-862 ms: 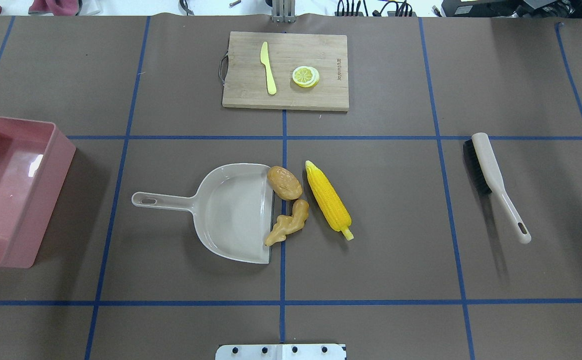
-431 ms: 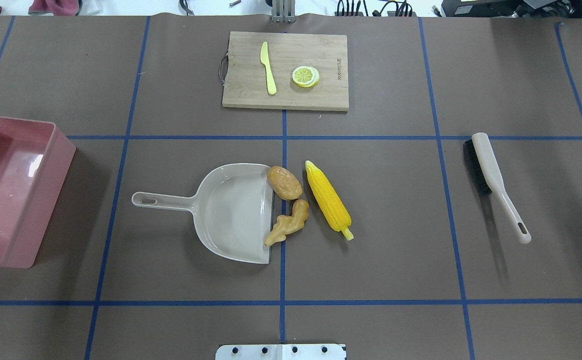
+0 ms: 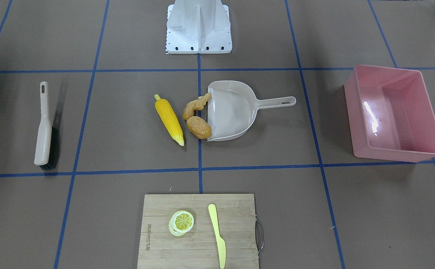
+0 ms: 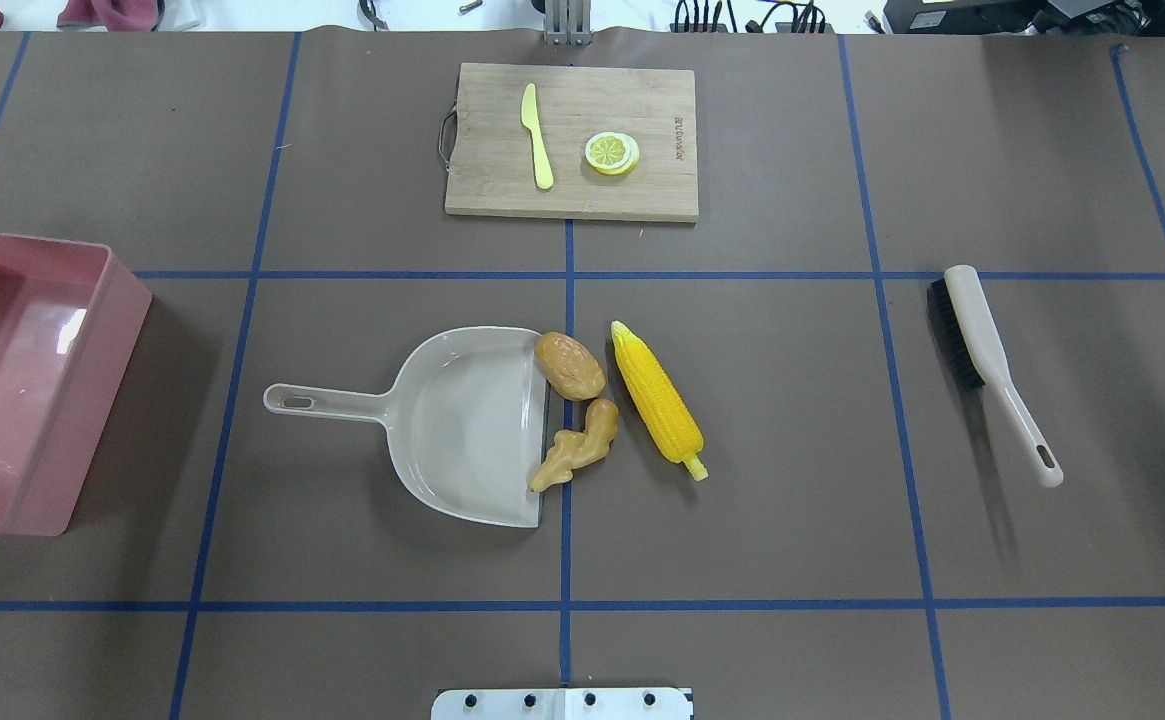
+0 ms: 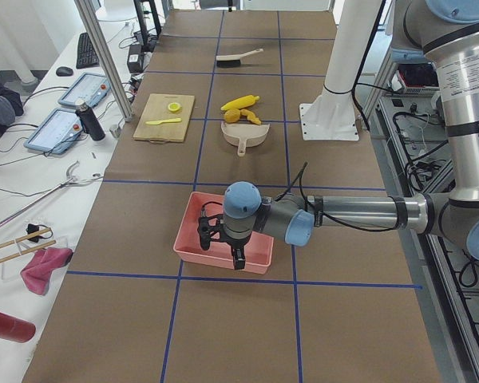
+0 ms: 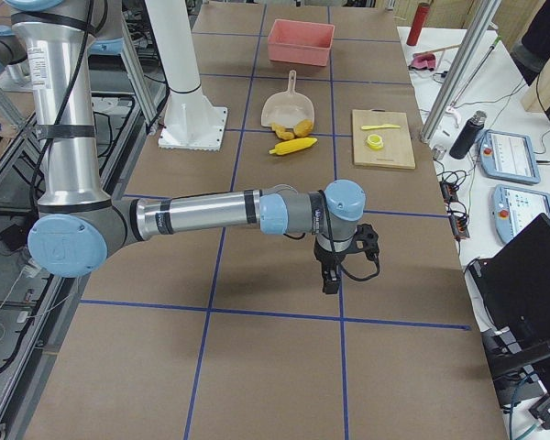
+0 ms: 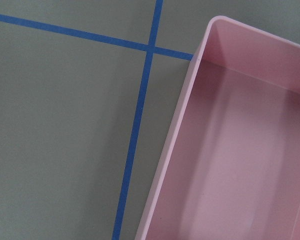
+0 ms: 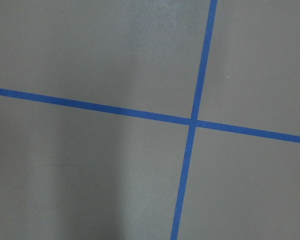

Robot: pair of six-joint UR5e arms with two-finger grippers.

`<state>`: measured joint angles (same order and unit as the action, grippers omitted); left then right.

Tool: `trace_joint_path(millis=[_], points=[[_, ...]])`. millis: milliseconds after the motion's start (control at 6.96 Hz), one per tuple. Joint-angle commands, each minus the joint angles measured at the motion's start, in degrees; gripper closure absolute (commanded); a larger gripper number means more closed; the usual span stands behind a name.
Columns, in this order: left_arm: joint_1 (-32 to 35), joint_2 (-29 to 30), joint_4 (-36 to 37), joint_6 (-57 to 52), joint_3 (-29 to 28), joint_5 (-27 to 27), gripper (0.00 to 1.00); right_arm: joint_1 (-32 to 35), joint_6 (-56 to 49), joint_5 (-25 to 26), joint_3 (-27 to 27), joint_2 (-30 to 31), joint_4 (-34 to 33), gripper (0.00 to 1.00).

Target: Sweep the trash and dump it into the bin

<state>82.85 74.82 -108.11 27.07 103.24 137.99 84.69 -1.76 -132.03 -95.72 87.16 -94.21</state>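
Nothing is swept yet, so you have the whole job ahead of you. The three bits of trash lie on the tabletop, right by the open mouth of the dustpan. The potato and the ginger root touch the dustpan's front edge. The corn cob lies just beside them, on the far side from the pan. None of them is inside the pan.

The brush lies flat, well apart from the trash, and nothing holds it. The pink bin sits at the robot's left end of the tabletop, and it is empty.

The left hand hangs over the bin and holds nothing. The right hand hangs over bare tabletop. Both hands are spread wide open (they show only in the side views).

I think you must pick up the brush and the pan, push the three toys in, then tip them into the bin.

The cutting board has dark letters burnt in near one short edge, but they are too small to read. The knife and the lemon slices on it have no writing.
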Motion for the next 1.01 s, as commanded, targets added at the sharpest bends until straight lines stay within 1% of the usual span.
trace_joint_path(millis=[0,431,575,862], points=[[0.0,0.3,0.0,0.0,-0.2,0.0,0.02,-0.1,0.0,0.3,0.5,0.1,0.0,0.00],[0.1,0.7,-0.1,-0.8,0.0,-0.3,0.02,0.2,-0.1,0.0,0.4,1.3,0.3,0.00],[0.1,1.2,0.0,-3.4,-0.5,-3.1,0.02,0.2,-0.6,0.1,0.2,1.2,0.3,0.00],[0.0,1.4,0.0,-3.6,-0.3,-3.9,0.02,0.3,-0.5,-0.2,-0.3,1.2,0.4,0.00]])
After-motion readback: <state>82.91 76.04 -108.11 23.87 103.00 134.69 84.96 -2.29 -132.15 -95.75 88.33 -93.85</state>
